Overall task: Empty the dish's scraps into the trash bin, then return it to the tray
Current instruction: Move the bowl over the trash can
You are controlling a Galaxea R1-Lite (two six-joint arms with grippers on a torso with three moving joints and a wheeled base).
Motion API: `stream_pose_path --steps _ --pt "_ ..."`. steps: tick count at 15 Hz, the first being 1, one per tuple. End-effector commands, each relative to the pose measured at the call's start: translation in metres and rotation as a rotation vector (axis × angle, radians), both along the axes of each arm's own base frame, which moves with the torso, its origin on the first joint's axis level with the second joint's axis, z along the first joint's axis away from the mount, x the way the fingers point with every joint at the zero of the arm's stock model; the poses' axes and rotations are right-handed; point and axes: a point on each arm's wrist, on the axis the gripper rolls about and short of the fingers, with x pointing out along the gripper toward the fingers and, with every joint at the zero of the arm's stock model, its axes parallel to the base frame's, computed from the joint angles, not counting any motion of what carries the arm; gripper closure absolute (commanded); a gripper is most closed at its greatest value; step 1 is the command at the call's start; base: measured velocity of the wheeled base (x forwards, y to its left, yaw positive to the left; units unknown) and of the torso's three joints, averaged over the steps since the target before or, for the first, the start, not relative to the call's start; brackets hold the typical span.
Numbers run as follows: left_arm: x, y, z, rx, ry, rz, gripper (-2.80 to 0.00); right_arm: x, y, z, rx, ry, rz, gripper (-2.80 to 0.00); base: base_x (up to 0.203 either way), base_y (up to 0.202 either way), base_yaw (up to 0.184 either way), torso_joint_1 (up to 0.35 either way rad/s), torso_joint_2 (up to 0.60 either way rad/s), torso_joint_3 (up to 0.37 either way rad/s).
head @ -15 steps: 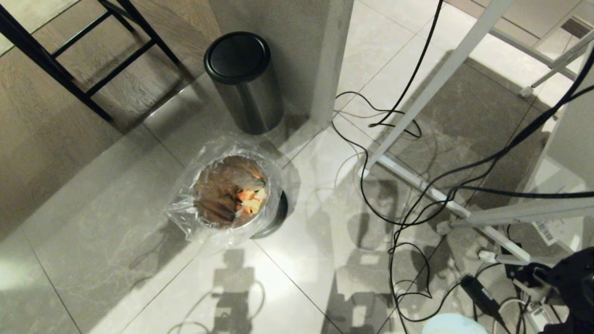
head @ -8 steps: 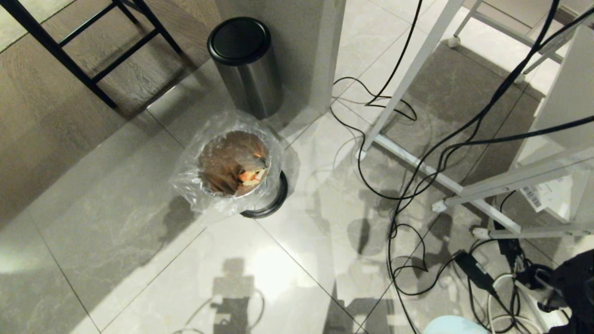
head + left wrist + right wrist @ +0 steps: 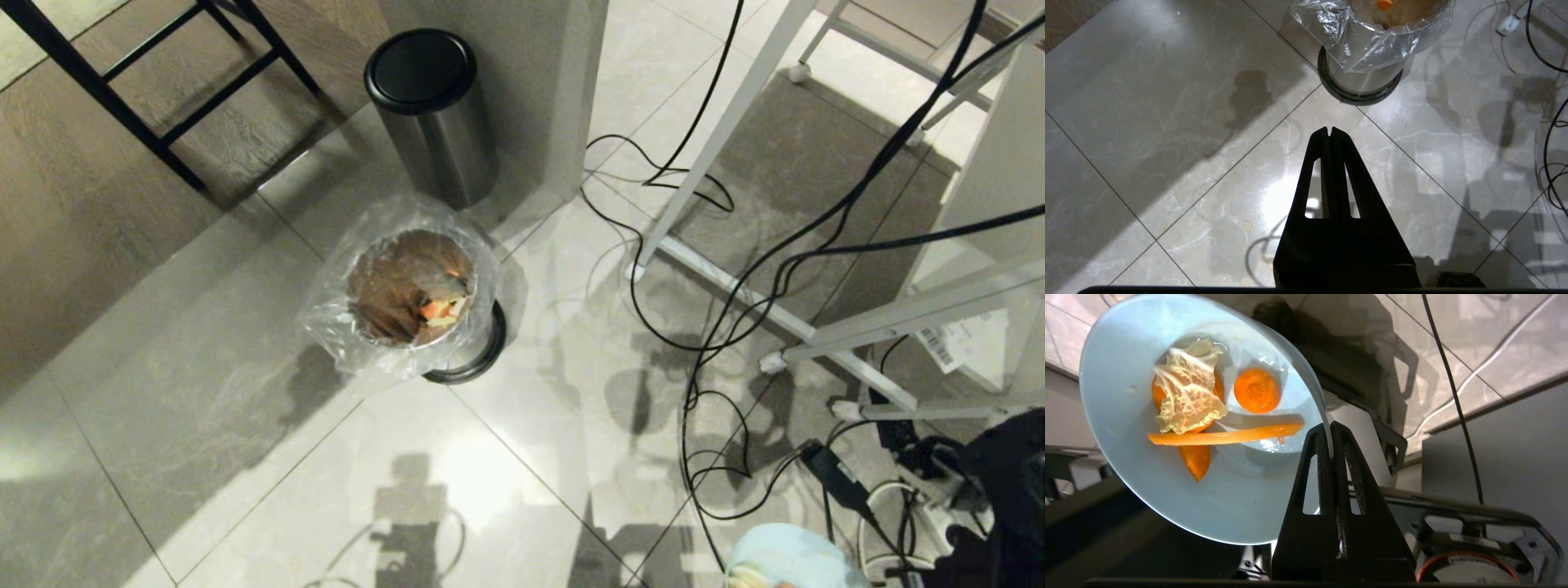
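No legible writing anywhere; the right gripper (image 3: 1331, 426) pinches the dish (image 3: 1180, 416) rim, scraps (image 3: 1208, 412) inside, now edging further into the head view's bottom, right of the trash bin (image 3: 416, 302); left gripper (image 3: 1331, 131) closed, empty.

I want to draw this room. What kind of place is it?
Probably an indoor test or work room, maybe staged like a kitchen corner: glossy tile floor, two steel bins, and loose black cables round white stand legs.

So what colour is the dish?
Plain pale light blue dish; right wrist view shows it best.
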Motion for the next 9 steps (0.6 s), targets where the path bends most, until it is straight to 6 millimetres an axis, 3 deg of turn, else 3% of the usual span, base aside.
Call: stream_pose_path --steps 1,9 --pt "0.0 0.0 0.0 -0.001 0.001 0.0 0.0 0.015 0.009 0.004 0.001 0.0 -0.009 0.0 0.0 0.0 0.0 0.0 0.0 0.0" --pt "0.0 0.0 0.0 -0.001 0.001 0.0 0.0 0.096 0.054 0.05 0.063 -0.163 0.002 0.0 0.0 0.0 0.0 0.0 0.0 0.0"
